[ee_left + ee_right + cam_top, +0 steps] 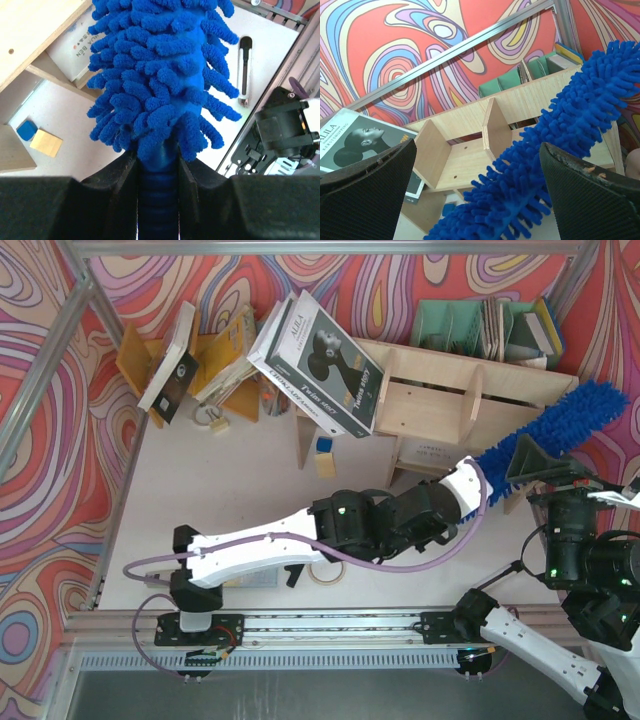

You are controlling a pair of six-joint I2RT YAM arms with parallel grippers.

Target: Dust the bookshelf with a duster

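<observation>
The pale plywood bookshelf (450, 390) stands at the back right, its open compartments showing in the right wrist view (462, 155). The bright blue fluffy duster (565, 425) slants up to the right across the shelf's right end. My left gripper (482, 470) is shut on its dark blue ribbed handle (158, 200), jaws pressed against both sides, and the fluffy head (165, 65) fans out ahead. My right gripper (545, 472) hovers open just beside the duster. Its two black pads (365, 185) stand wide apart, with the duster (555, 150) crossing beyond them, untouched.
A large grey book (320, 365) leans on the shelf's left end. An orange-yellow rack (200, 350) with books stands at the back left, and a green file organizer (470, 325) behind the shelf. A blue block (26, 130) and a wooden block (46, 142) lie under the shelf. A tape roll (325, 572) lies by my left arm.
</observation>
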